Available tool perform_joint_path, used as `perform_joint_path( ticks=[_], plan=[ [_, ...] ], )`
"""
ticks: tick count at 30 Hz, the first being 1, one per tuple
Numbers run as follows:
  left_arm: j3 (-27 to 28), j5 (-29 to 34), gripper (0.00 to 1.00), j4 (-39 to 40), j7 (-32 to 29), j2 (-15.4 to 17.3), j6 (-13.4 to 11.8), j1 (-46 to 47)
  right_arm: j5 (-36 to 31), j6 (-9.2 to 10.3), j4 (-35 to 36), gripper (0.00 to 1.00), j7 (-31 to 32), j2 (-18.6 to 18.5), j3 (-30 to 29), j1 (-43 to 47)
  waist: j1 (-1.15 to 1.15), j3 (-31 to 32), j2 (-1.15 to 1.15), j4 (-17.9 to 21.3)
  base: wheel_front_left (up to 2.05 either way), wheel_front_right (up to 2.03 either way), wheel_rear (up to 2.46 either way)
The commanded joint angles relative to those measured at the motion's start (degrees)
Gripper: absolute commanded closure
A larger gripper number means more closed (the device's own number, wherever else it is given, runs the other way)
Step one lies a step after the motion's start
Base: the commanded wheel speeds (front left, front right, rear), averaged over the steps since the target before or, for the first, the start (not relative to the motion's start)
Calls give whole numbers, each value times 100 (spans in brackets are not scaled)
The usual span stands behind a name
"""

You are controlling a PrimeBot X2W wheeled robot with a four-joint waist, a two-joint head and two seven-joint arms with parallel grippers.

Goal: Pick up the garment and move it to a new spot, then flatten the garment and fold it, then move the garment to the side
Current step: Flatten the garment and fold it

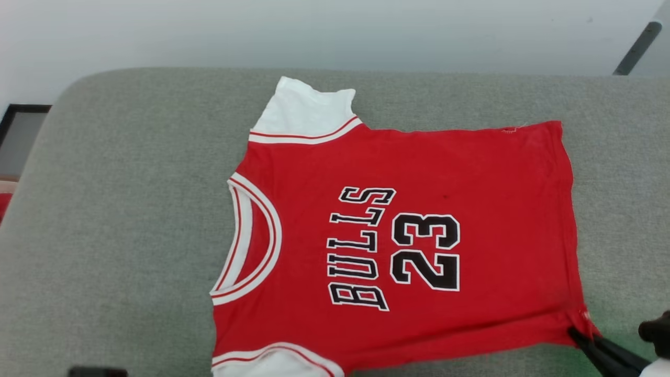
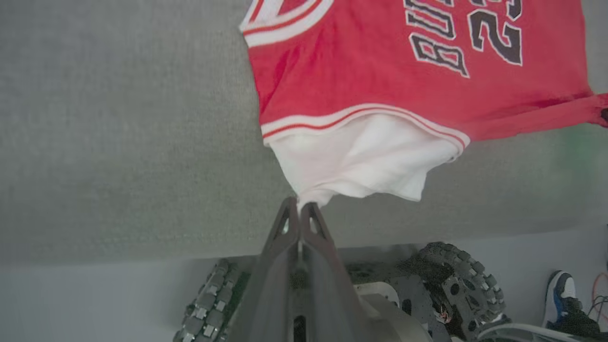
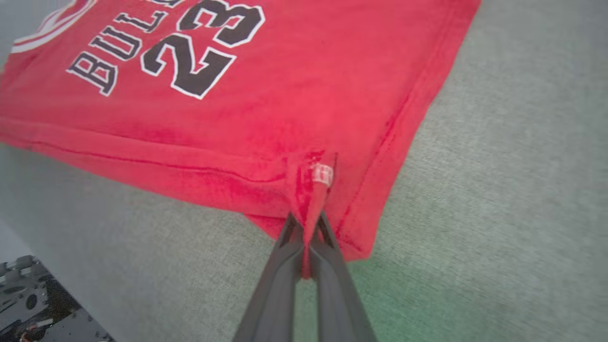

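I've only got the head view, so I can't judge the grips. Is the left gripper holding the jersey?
Observer: Yes. The left gripper is shut on the tip of the jersey's near white sleeve.
Operator: And where exactly is the right one pinching?
Observer: The right gripper is shut on the hem corner, just below a small white tag.
Operator: Anything down by the base?
Observer: A shoe sits just beyond the robot's wheel.
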State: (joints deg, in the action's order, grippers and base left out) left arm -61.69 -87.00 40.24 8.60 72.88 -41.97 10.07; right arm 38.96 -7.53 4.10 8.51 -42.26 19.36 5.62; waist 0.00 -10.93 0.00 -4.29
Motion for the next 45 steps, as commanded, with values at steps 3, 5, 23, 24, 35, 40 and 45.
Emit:
perform_joint_path(
  ticks=[3, 5, 23, 24, 35, 40, 45],
  plan=[
    [128, 283, 100, 212, -222, 298, -113, 392, -110, 8, 286, 100, 164, 135, -225, -9, 0, -69, 0, 117, 0, 0, 0],
    [196, 498, 100, 275, -471, 470, -40, 679, -178, 8, 430, 100, 304, 215, -329, -140, 0, -100, 0, 172, 0, 0, 0],
    [452, 2401, 100, -2091, -3499, -725, 2339, 3866, -507, 8, -4, 100, 1216, 756, -311, -1963, 0, -743, 0, 375, 0, 0, 0],
    [441, 2370, 100, -2279, -3565, -896, 2452, 3966, -535, 8, -67, 100, 1257, 754, -288, -2060, 0, -795, 0, 373, 0, 0, 0],
    [139, 2353, 100, -3906, -3988, -1955, 3246, 4472, -445, 8, -659, 100, 1658, 820, -44, -2678, 0, -1085, 0, 346, 0, 0, 0],
    [129, 2129, 100, -4302, -4115, -2206, 3355, 4481, -347, 8, -840, 100, 1788, 857, 37, -2791, 0, -1083, 0, 317, 0, 0, 0],
    [172, 2003, 77, -4523, -4155, -2342, 3351, 4503, -319, 8, -973, 92, 1937, 869, 100, -2890, 0, -982, 0, 277, 0, 0, 0]
  ],
)
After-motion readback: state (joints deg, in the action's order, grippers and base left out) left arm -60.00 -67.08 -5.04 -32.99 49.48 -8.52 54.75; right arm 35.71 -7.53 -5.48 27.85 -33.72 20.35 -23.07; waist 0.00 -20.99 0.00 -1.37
